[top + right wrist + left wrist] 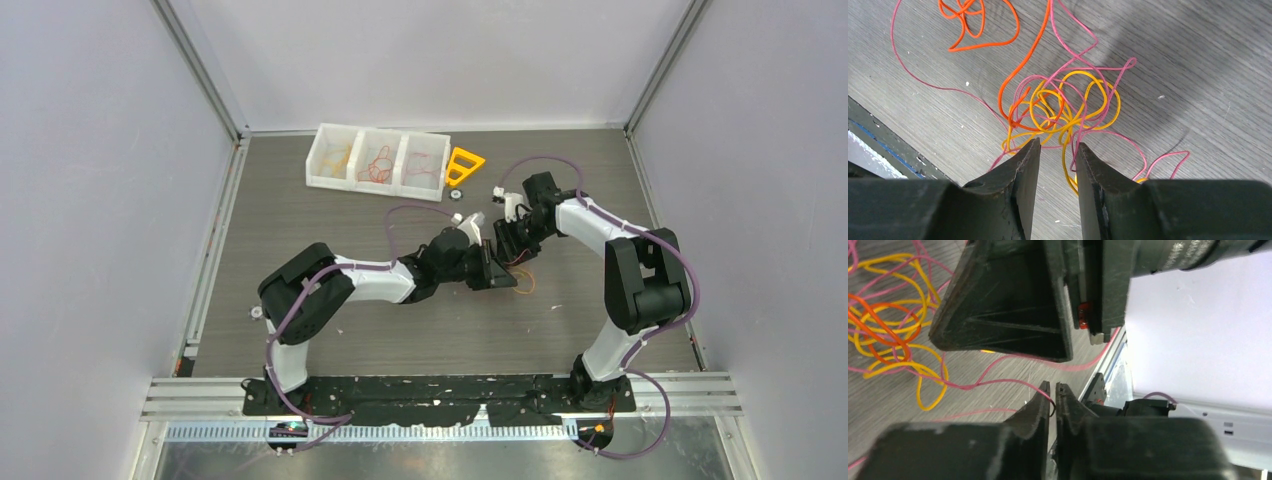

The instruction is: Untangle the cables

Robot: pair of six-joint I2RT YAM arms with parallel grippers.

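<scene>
Grey wood-grain table [400, 330]; left claw [1053, 390] pinches pink cable [965, 388].

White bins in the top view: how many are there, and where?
3, in a row at the far side of the table: left bin, middle bin, and right bin, which sits next to the orange-yellow triangle. None appears hidden.

My left arm [375, 282] and right arm [598, 222] wear white shells over black joints; purple cables [688, 290] trail behind the jaws; fingers [1013, 190] are scuffed black wedges.
</scene>
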